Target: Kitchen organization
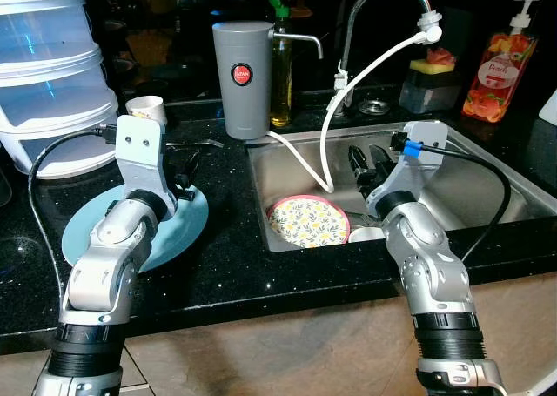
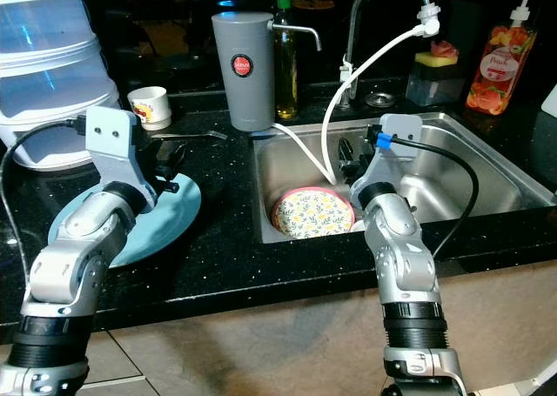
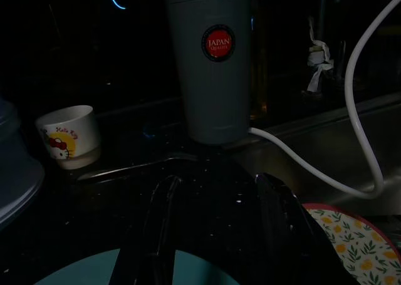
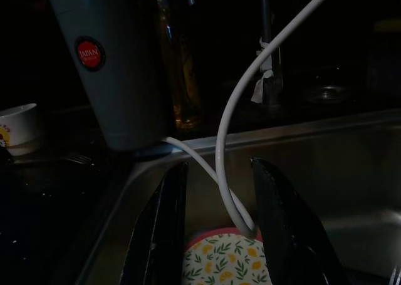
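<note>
A light blue plate (image 1: 178, 231) lies flat on the black counter at the left. My left gripper (image 1: 184, 168) hovers over its far edge, open, with nothing between the fingers (image 3: 160, 222). In the steel sink (image 1: 470, 183) a flowered plate with a pink rim (image 1: 307, 221) lies on the bottom at the left. My right gripper (image 1: 365, 159) hovers above the sink just right of and above that plate, open and holding nothing. A white hose (image 4: 229, 134) runs from the tap down to the flowered plate, past the right fingers (image 4: 276, 222).
A grey canister (image 1: 242, 78) and an oil bottle (image 1: 280, 65) stand behind the sink's left corner. A small printed cup (image 1: 146, 109) and a thin metal utensil (image 3: 125, 166) lie behind the blue plate. Stacked plastic containers (image 1: 43, 74) sit far left, a soap bottle (image 1: 499, 65) far right.
</note>
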You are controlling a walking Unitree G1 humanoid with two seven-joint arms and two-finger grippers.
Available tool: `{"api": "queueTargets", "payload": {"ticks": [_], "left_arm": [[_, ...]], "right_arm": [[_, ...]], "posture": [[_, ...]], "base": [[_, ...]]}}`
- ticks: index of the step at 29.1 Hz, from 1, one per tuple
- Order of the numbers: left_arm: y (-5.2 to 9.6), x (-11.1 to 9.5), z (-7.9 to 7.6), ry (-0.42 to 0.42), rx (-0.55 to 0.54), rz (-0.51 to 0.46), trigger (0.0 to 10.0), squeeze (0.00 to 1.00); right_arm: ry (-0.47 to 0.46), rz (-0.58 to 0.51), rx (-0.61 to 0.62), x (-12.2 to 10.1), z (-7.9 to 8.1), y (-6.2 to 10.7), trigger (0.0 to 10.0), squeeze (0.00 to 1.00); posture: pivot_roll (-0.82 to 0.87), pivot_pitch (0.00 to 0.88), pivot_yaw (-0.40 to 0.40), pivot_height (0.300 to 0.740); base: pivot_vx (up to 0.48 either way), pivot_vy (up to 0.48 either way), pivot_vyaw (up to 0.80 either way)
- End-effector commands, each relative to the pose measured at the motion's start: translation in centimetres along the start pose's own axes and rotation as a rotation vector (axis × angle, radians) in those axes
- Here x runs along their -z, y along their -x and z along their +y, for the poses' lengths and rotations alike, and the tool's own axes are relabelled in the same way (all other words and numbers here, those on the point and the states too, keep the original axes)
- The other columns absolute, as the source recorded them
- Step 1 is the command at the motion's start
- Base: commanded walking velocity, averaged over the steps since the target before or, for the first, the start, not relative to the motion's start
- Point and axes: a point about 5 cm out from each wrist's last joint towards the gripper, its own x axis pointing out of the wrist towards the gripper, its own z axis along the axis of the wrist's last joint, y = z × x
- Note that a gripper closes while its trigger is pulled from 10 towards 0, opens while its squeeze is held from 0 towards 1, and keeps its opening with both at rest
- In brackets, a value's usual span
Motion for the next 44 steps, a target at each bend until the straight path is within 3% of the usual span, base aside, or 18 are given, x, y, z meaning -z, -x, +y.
{"api": "queueTargets", "payload": {"ticks": [1,39,41,44], "left_arm": [[0.2,0.5,-0.1,-0.005,-0.003,0.023,10.0,0.00],[0.9,0.9,-0.4,0.012,-0.011,0.050,10.0,0.00],[1.5,2.6,-1.1,0.007,0.016,0.147,10.0,0.00],[2.2,3.9,-1.9,0.008,0.054,0.214,10.0,0.00]], "right_arm": [[0.013,0.016,-0.011,0.2,0.2,0.2,10.0,0.00],[0.022,0.053,-0.043,0.5,0.7,0.4,10.0,0.00],[0.021,0.062,-0.047,0.7,0.8,0.5,10.0,0.00],[0.019,0.070,-0.050,0.8,1.0,0.7,10.0,0.00]], "posture": [[0.04,0.064,0.038,0.740],[0.03,0.070,0.014,0.740],[0.03,0.067,0.010,0.740],[0.03,0.066,0.007,0.740]], "base": [[0.000,0.000,0.00],[-0.306,0.000,0.00],[0.000,0.000,0.00],[0.000,0.000,0.00]]}}
